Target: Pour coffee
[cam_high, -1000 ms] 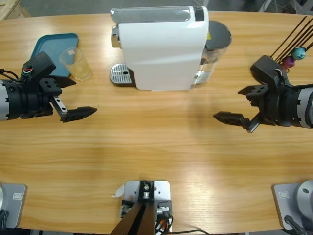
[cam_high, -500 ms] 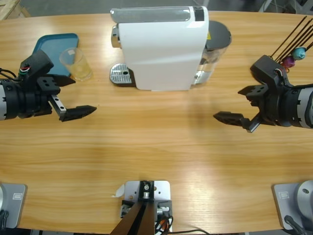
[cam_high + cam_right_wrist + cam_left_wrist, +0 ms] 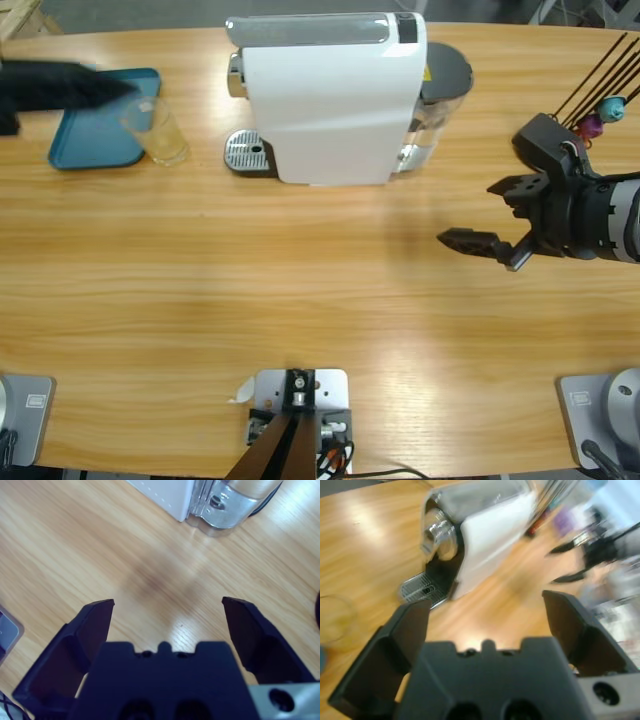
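The white coffee machine (image 3: pixel 330 95) stands at the table's far middle, its spout and metal drip grate (image 3: pixel 247 152) facing left. An empty clear glass (image 3: pixel 157 130) stands left of the grate, by a teal tray (image 3: pixel 90 135). No coffee shows in any view. My left gripper (image 3: pixel 105 88) is a dark blur over the tray's far edge, just left of the glass. In its wrist view the left gripper (image 3: pixel 485 605) is open and holds nothing, with the machine (image 3: pixel 480 540) ahead and the glass (image 3: pixel 332 617) at the left edge. My right gripper (image 3: pixel 480 215) hovers open and holds nothing at the right.
The machine's clear water tank (image 3: pixel 440 100) sits on its right side and shows at the top of the right wrist view as well (image 3: pixel 235 505). Thin dark sticks with coloured beads (image 3: pixel 600 105) stand at the far right edge.
My left arm has swung fast from the table's left-middle up to the far left, over the teal tray beside the glass. The right arm has not moved.
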### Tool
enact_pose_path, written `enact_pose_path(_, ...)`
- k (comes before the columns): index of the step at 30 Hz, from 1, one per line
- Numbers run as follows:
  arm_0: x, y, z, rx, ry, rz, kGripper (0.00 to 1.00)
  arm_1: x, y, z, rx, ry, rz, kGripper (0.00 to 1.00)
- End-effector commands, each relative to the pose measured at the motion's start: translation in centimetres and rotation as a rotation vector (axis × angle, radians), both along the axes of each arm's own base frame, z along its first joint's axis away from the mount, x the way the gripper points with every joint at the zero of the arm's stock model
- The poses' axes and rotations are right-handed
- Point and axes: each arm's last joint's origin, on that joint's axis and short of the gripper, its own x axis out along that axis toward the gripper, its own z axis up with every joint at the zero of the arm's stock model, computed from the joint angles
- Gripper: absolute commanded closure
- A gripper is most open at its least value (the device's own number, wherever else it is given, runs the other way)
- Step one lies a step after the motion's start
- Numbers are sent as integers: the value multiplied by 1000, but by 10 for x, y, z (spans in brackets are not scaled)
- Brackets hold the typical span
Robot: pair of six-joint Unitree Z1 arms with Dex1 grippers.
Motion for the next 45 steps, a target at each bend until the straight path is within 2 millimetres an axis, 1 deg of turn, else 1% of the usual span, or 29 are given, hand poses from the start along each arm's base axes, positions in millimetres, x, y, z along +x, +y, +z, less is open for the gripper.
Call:
enact_pose_path(1,66,2,-16,-245,297,-99,26,-9,-7,5,11,-12,-2,36)
enact_pose_path(3,75,5,-19,-279,336,-89,23,-11,-9,8,22,-22,-2,30)
enact_pose_path(5,81,6,-24,-292,353,-94,41,-11,-9,11,31,-30,-2,13)
enact_pose_path(8,102,16,-41,-304,401,-41,43,-10,-9,15,34,-32,-5,14)
enact_pose_path(10,116,19,-48,-331,421,-20,53,-10,-9,14,26,-32,-10,18)
enact_pose_path(13,136,15,-60,-370,431,-24,55,-12,-12,12,24,-37,-27,18)
enact_pose_path(16,154,9,-74,-425,455,-101,63,-13,-14,12,29,-36,-33,18)
enact_pose_path(18,162,3,-80,-457,476,-167,95,-14,-14,11,27,-35,-33,18)
enact_pose_path(19,163,-2,-82,-470,482,-192,107,-13,-14,11,26,-34,-33,18)
enact_pose_path(22,161,-14,-80,-490,485,-231,115,-11,-12,10,20,-28,-33,18)
enact_pose_path(25,160,-17,-80,-502,483,-241,145,-11,-11,9,17,-26,-33,18)
enact_pose_path(27,157,-18,-83,-504,486,-245,147,-11,-11,9,16,-25,-33,18)
enact_pose_path(29,153,-17,-89,-503,499,-238,151,-11,-11,9,17,-26,-33,18)
enact_pose_path(31,149,-15,-101,-500,526,-225,182,-11,-11,9,17,-26,-33,18)
enact_pose_path(34,145,-10,-117,-499,576,-192,184,-11,-12,9,18,-27,-33,18)
enact_pose_path(35,144,-10,-120,-498,587,-184,184,-12,-12,9,18,-27,-33,18)
enact_pose_path(37,144,-10,-121,-501,598,-177,184,-12,-12,9,18,-26,-33,23)
enact_pose_path(43,150,-8,-113,-532,597,-159,200,-12,-13,10,22,-31,-33,23)
enact_pose_path(45,153,-9,-115,-545,600,-157,220,-12,-13,10,23,-31,-34,23)
